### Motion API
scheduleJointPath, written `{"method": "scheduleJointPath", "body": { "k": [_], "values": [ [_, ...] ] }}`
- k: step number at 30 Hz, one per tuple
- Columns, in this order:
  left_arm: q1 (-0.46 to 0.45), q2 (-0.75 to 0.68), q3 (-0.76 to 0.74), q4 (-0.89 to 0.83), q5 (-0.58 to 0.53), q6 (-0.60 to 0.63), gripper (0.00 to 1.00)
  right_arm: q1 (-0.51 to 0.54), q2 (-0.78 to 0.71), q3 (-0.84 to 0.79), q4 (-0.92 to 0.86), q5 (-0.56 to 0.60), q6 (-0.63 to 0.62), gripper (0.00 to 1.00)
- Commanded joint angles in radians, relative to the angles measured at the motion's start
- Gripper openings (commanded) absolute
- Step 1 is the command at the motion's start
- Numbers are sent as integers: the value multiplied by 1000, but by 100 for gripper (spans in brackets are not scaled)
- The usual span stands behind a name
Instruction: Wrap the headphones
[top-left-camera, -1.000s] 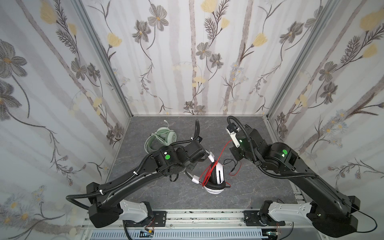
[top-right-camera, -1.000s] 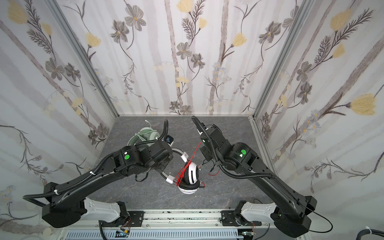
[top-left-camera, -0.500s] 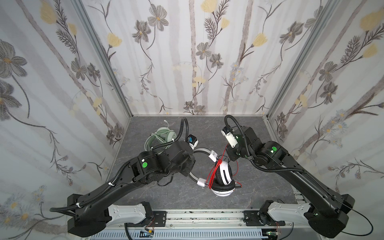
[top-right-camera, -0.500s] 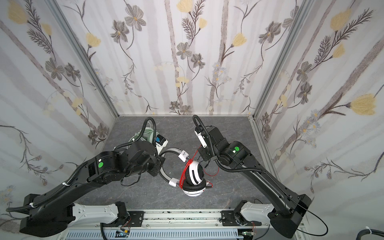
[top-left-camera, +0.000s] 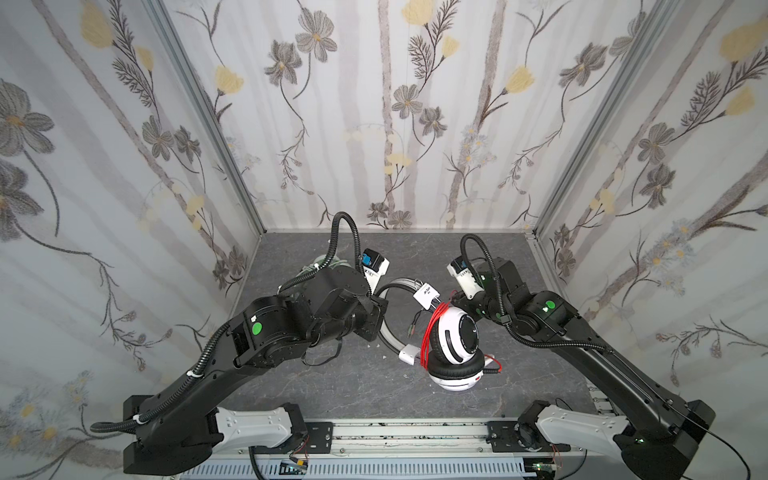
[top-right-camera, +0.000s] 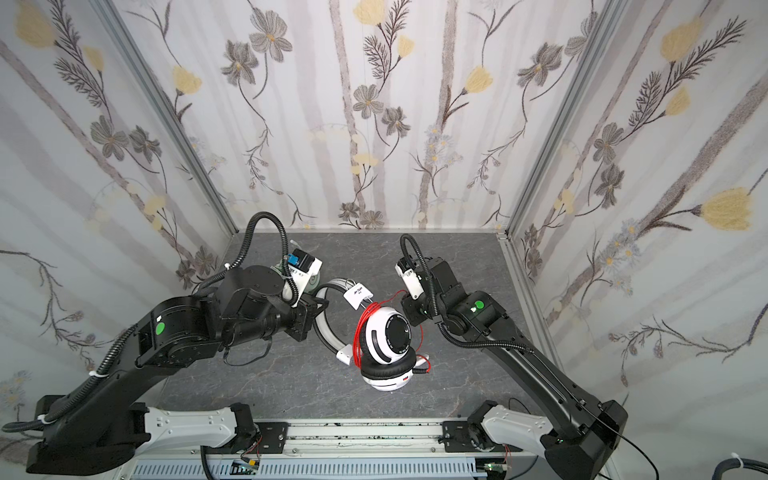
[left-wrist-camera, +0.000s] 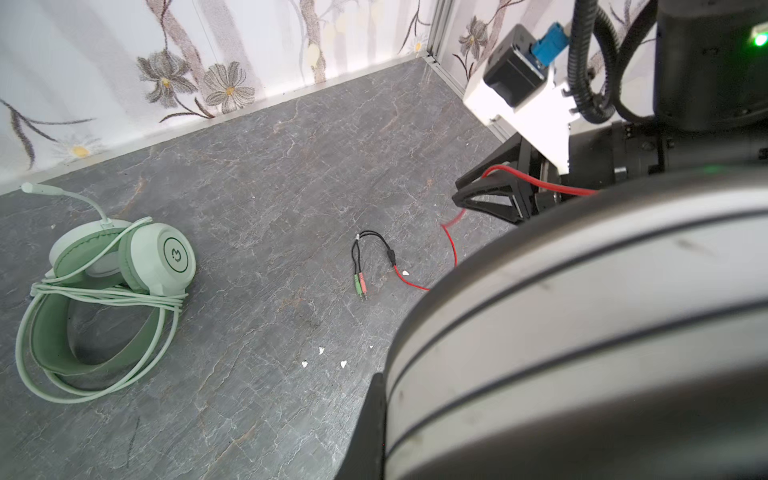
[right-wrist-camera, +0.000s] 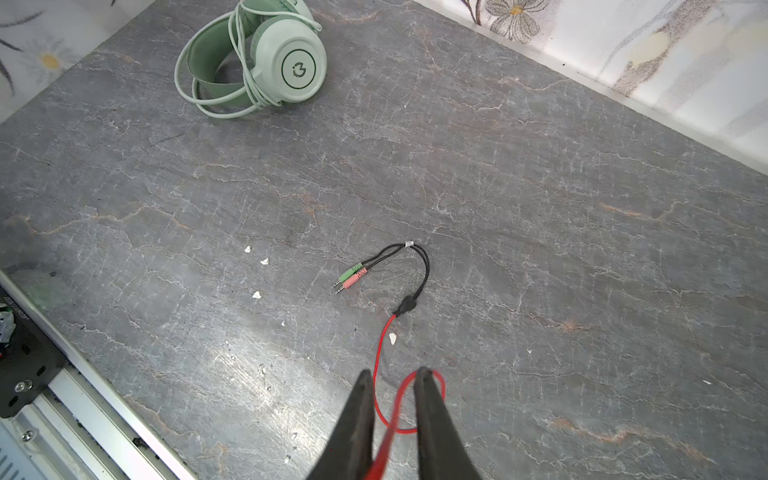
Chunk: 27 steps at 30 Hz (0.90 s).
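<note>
White headphones (top-left-camera: 455, 336) | left claw (top-left-camera: 376, 320) clamps headband (left-wrist-camera: 582, 311), tips hidden | right claw (right-wrist-camera: 395, 372) ajar astride red cable (right-wrist-camera: 377, 353)

White-black headphones (top-left-camera: 452, 337), red cable (right-wrist-camera: 384, 333)

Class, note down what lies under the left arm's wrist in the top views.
Only a sliver of the mint green headset shows there; the left arm covers the rest. The left wrist view shows it uncovered, its cable looped around it.
</note>
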Motion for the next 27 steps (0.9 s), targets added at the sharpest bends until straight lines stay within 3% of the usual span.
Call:
{"method": "scheduleJointPath", "body": {
  "k": [1,14,22,27],
  "values": [
    [11,13,51,20,-44,-89,0,-9,-33,-38,70,-53,32,38],
    [49,130,388,-78,-68,-76,0,-202,-354,-397,224,-292,185,50],
    [64,242,620,-170,-84,-42,0,-213,-376,-532,292,-393,219,58],
    [79,293,725,-177,-70,-33,0,-212,-368,-591,439,-617,251,60]
  ]
}}
